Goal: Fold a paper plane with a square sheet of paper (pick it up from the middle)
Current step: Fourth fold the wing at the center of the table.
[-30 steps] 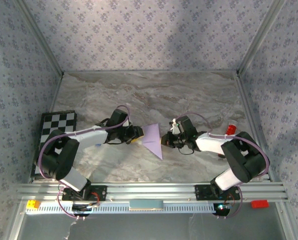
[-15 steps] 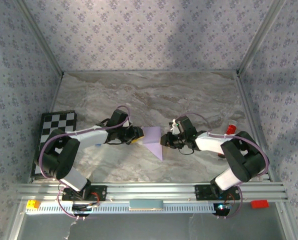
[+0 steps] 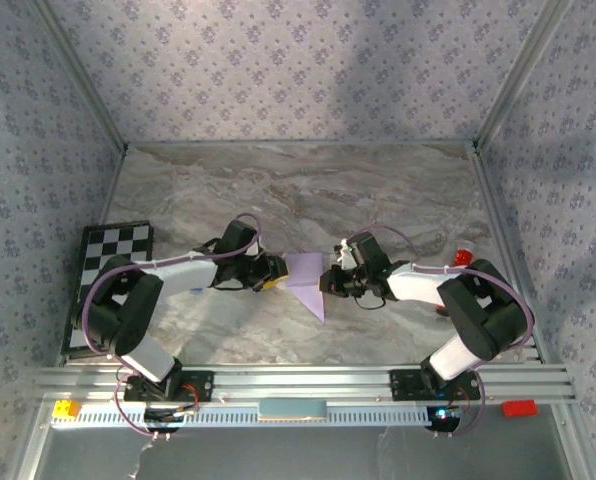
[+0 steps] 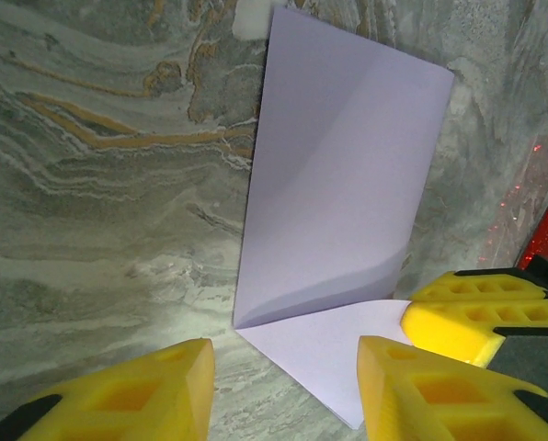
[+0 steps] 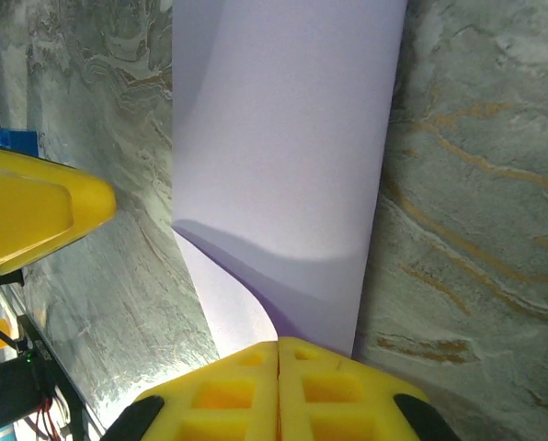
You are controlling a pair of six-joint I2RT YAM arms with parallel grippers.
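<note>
Square sheet of paper (image 3: 304, 272) lies mid-bench (image 3: 308, 190), somewhat nearer the near edge than the far one, well apart from the chequered board (image 3: 113, 262) at the left edge. It is part-folded: one panel lies flat on the marble, with a pointed flap lifted along a crease, tip aimed at the near edge. Left gripper (image 4: 283, 367) sits low at the sheet's left side, released, its yellow fingers (image 4: 136, 390) apart and straddling the raised flap without clamping it. Right gripper (image 5: 279, 367) is at the sheet's right side, clenched tight, pads meeting. The paper's edge curls up into them, so it is probably pinching the sheet, though the contact itself is hidden behind the pads. Judged step: bringing the raised flap over to set a fold. To do it well, the right should carry its edge across in a low arc with no tugging, or the thin sheet will slide on the smooth marble. The left should come down on the flat panel just beside the crease as an anchor before the flap travels. Line edge to edge first, let go only once the flap lies flat, then press along the crease from the middle outward. Risk: a skewed crease here would spoil the plane's symmetry.
</note>
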